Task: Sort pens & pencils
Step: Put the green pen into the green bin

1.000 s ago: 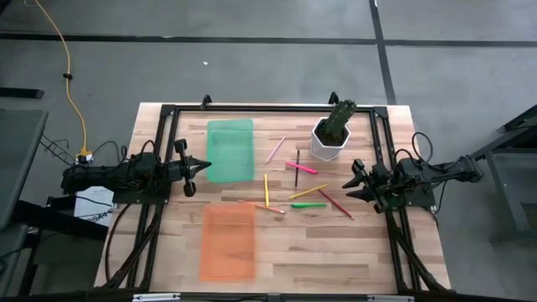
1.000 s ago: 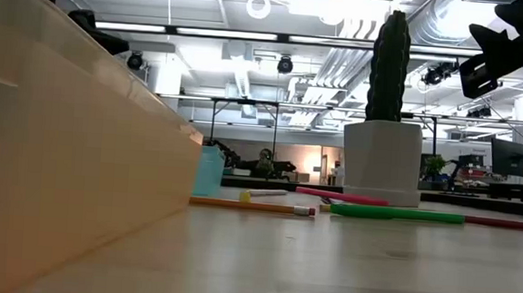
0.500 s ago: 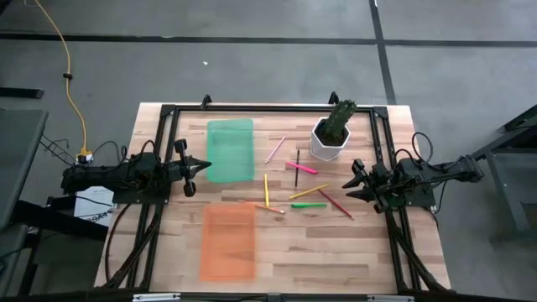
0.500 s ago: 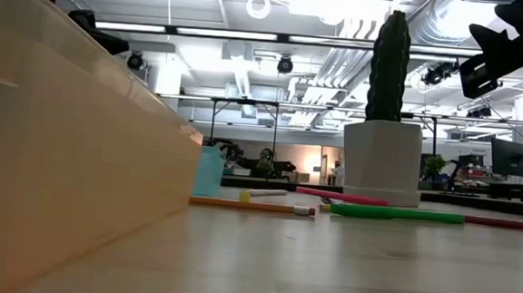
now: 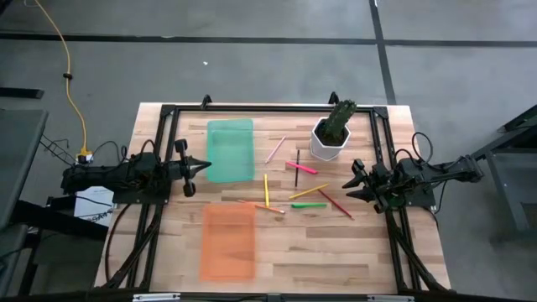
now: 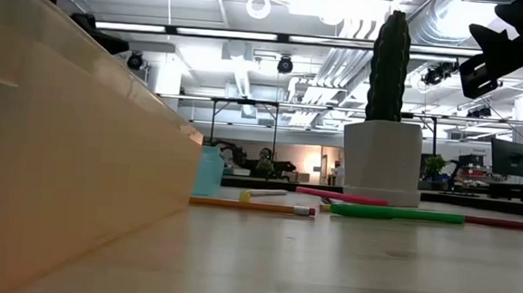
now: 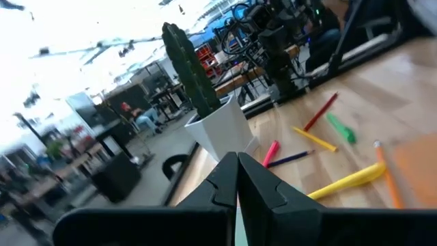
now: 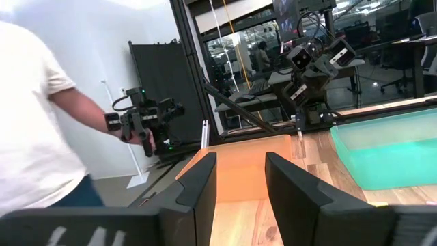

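Observation:
Pens and pencils lie scattered flat on the wooden table's middle. Among them are a magenta pen [image 5: 302,168], a green pen [image 5: 309,205], a yellow pen [image 5: 266,190], a pale pink pen [image 5: 275,149], a dark pencil [image 5: 297,166], a red pencil [image 5: 336,204], a yellow-orange pencil [image 5: 308,192] and an orange pencil [image 5: 262,205]. My left gripper [image 5: 205,166] hovers shut at the table's left, pointing level toward them. My right gripper [image 5: 346,183] hovers open at the right, just beyond the red pencil; nothing sits between its fingers [image 8: 198,181].
A green tray [image 5: 230,149] lies at the far left and an orange tray [image 5: 228,242] at the near left. A white pot with a cactus [image 5: 331,134] stands at the far right of the sticks. A person in a white shirt [image 8: 34,123] stands at the table's near side.

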Robot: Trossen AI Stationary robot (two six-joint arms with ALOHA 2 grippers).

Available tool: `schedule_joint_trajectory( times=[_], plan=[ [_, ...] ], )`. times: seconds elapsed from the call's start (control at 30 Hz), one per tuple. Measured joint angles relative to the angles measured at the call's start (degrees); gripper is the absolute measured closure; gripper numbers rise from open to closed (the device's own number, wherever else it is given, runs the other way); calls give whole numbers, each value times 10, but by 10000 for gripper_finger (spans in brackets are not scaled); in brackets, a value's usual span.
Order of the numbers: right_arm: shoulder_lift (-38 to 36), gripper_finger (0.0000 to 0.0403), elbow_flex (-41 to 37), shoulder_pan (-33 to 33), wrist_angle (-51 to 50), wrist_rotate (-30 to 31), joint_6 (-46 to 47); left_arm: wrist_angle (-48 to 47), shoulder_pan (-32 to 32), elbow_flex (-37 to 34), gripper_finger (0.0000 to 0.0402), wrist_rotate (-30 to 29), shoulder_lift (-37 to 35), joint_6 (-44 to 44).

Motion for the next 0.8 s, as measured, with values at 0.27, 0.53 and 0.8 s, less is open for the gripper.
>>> schedule_joint_trajectory(
  times=[0.27,0.53,0.8],
  plan=[
    [0,285,0,0,1,0,-36,5,0,0,401,0,0,-240],
    [0,285,0,0,72,28,35,14,0,0,401,0,0,-537],
    [0,285,0,0,250,38,75,14,0,0,401,-6,0,-572]
  ],
)
